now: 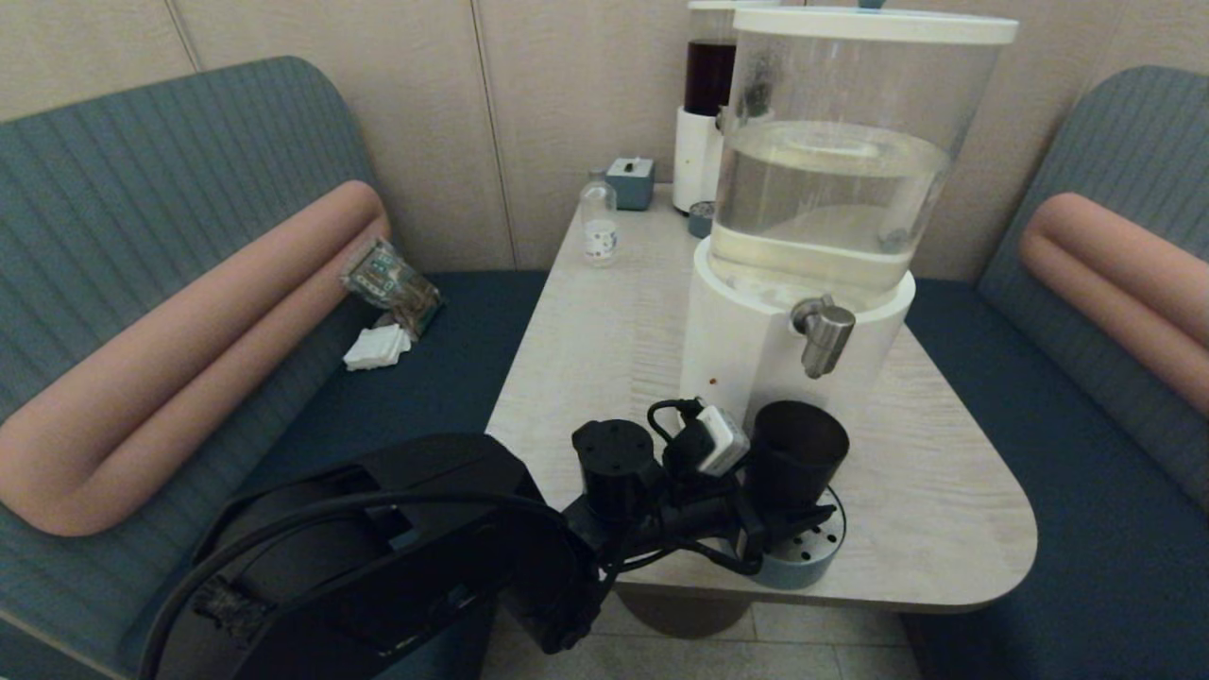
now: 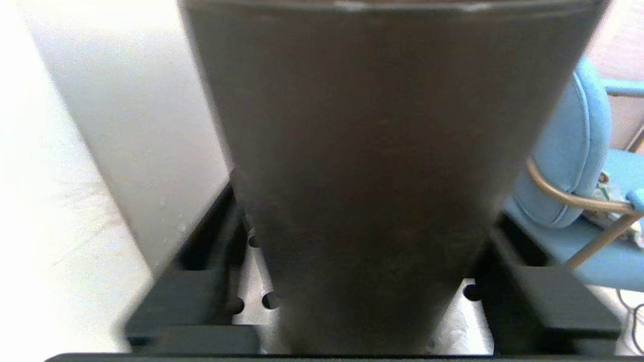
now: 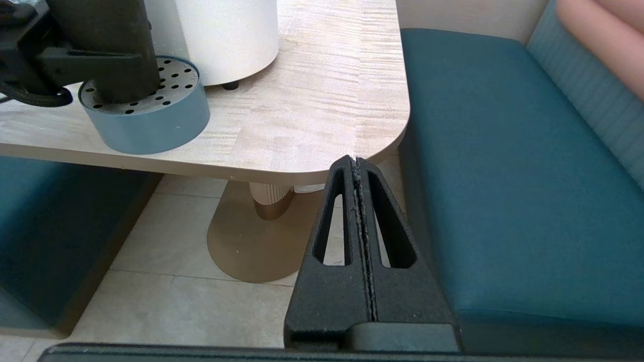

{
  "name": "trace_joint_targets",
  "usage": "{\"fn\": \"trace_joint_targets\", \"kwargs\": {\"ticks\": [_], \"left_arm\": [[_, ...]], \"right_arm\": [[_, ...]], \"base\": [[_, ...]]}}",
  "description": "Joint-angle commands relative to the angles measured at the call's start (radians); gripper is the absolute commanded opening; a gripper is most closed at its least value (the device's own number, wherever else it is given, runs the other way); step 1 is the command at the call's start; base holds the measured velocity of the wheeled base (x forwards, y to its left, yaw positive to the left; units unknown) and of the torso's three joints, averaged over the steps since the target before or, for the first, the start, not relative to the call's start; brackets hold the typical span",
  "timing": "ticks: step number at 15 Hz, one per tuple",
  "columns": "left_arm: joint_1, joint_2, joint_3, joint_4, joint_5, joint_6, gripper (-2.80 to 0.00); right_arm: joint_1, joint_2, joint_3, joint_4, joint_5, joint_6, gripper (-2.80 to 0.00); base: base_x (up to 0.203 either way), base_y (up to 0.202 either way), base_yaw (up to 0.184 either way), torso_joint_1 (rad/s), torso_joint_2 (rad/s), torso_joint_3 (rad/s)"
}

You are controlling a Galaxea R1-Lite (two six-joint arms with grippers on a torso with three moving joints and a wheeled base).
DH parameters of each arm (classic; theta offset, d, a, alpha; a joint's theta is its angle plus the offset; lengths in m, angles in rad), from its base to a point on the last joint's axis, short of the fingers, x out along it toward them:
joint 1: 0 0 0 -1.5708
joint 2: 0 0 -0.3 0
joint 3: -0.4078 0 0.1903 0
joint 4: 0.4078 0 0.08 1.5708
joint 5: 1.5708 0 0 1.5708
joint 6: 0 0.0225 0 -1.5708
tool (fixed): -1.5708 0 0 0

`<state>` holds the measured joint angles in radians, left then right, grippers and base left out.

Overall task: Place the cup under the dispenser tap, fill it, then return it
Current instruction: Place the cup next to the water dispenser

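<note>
The dark tumbler cup (image 1: 798,449) stands upright on a round blue perforated drip tray (image 1: 805,565) at the table's front edge. It sits just below and slightly in front of the steel dispenser tap (image 1: 824,335), which juts from the white base (image 1: 737,340) of the clear water tank (image 1: 831,189). My left gripper (image 1: 793,515) is shut on the cup low down. In the left wrist view the cup (image 2: 382,176) fills the frame with black fingers (image 2: 221,241) on both sides. My right gripper (image 3: 356,163) is shut and empty, parked off the table's front right corner.
A narrower dark-liquid dispenser (image 1: 708,104), a small clear bottle (image 1: 599,227) and a grey-blue box (image 1: 630,181) stand at the table's back. Teal benches flank the table; packets (image 1: 389,283) and a white napkin (image 1: 376,348) lie on the left bench.
</note>
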<state>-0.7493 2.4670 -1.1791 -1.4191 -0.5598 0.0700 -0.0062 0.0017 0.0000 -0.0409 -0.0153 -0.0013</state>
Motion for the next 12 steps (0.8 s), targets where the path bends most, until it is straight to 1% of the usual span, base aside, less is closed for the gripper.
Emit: {"fn": "trace_joint_targets", "kwargs": {"ticks": [1, 4, 6, 9, 12], "left_arm": [[-0.004, 0.006, -0.004, -0.019, -0.003, -0.005, -2.8], [-0.007, -0.004, 0.006, -0.025, 0.0, -0.009, -2.8], [-0.007, -0.021, 0.025, -0.048, 0.001, -0.016, -2.8], [-0.006, -0.077, 0.112, -0.087, 0.003, -0.044, -2.8], [0.01, -0.166, 0.248, -0.099, 0.002, -0.048, -2.8]], "right_arm": [[0.0, 0.001, 0.015, -0.001, 0.0, 0.0, -2.8], [0.0, 0.001, 0.015, -0.001, 0.0, 0.0, -2.8], [0.0, 0.001, 0.014, -0.001, 0.0, 0.0, -2.8], [0.0, 0.001, 0.015, -0.002, 0.0, 0.0, -2.8], [0.0, 0.001, 0.014, -0.001, 0.0, 0.0, -2.8]], "base": [[0.0, 0.0, 0.0, 0.0, 0.0, 0.0], [0.0, 0.0, 0.0, 0.0, 0.0, 0.0], [0.0, 0.0, 0.0, 0.0, 0.0, 0.0], [0.0, 0.0, 0.0, 0.0, 0.0, 0.0], [0.0, 0.0, 0.0, 0.0, 0.0, 0.0]]}}
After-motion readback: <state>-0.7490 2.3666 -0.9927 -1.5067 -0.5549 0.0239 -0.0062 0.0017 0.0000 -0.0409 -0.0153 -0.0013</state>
